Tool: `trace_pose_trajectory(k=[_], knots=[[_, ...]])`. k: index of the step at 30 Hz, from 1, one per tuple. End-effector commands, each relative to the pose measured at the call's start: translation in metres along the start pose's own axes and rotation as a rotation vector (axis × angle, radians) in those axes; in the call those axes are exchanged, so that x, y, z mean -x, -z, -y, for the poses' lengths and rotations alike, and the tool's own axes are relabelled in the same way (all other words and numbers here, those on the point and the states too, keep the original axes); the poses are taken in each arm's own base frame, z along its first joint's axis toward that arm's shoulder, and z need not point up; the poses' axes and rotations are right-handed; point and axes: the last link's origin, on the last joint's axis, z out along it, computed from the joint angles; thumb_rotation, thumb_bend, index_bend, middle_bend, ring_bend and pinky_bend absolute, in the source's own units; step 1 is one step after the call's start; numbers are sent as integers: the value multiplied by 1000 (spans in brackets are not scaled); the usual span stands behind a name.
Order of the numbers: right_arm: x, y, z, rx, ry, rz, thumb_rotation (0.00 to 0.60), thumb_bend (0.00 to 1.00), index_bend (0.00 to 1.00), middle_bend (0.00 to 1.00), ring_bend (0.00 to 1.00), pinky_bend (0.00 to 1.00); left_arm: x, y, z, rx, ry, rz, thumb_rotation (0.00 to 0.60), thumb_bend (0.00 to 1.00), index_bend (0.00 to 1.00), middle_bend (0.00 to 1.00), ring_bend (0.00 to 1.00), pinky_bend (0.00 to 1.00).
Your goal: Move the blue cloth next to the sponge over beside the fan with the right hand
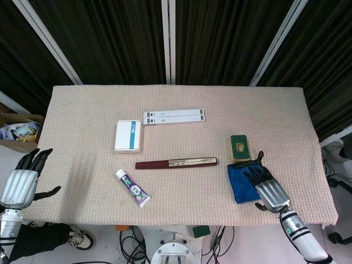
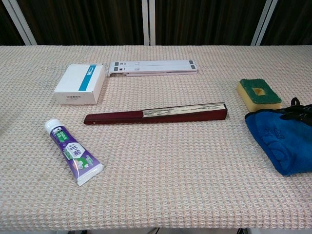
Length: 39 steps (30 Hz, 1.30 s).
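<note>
The blue cloth (image 1: pixel 240 180) lies bunched directly under the right hand (image 1: pixel 265 186), at the near right part of the table (image 1: pixel 82 110). The dark fingertips (image 1: pixel 254 176) lie on top of the cloth, spread a little and pointing away toward the far-left; most of the cloth spills out ahead of and to the left of them. In the chest view only those fingertips (image 2: pixel 301 113) show at the frame's right edge, lying on the cloth's (image 2: pixel 280 139) far side. Whether the hand is actually pinching the fabric or merely resting on it I cannot tell; the fingers look fairly flat rather than curled.

Just beyond the fingertips, touching or almost touching the cloth's far edge, sits the sponge (image 1: pixel 240 147), green on top, yellow below. Out to the hand's left, lying across the middle of the table, is the folded fan (image 1: pixel 176 163), well apart from the cloth.

The left hand (image 1: pixel 23 179) hangs off the table's near left edge, fingers apart, holding nothing.

Farther left of the fan lie a toothpaste tube (image 1: pixel 132 187), a white box (image 1: pixel 127 135) and a white folding stand (image 1: pixel 174 116).
</note>
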Motion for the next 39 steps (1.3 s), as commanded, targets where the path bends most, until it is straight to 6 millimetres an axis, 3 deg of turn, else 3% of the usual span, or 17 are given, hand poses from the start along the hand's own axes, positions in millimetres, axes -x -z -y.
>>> trace_pose_trajectory(k=[1,22,27,29,32,39], knots=[[0,0,-1,1,2,0,600,176,0,0,0,0,0,0,0,1,-1,-2,536,40,86,146,74,163],[6,-15,6,-21,15,19,600,176,0,0,0,0,-1,-1,1,-3,-7,-2,536,40,86,146,74,163],[6,-22,8,-17,39,-5,600,178,0,67,7,19,-1,1,-1,3,14,1,536,40,86,146,74,163],[6,-24,8,-10,39,-33,600,188,34,148,65,95,-1,1,1,0,11,1,536,41,86,146,74,163],[6,-27,7,3,62,-65,600,239,204,266,185,221,-1,1,1,-3,10,2,535,41,86,146,74,163],[8,-32,9,4,78,-93,600,336,340,360,276,320,1,1,3,-9,10,4,536,40,86,146,73,163]])
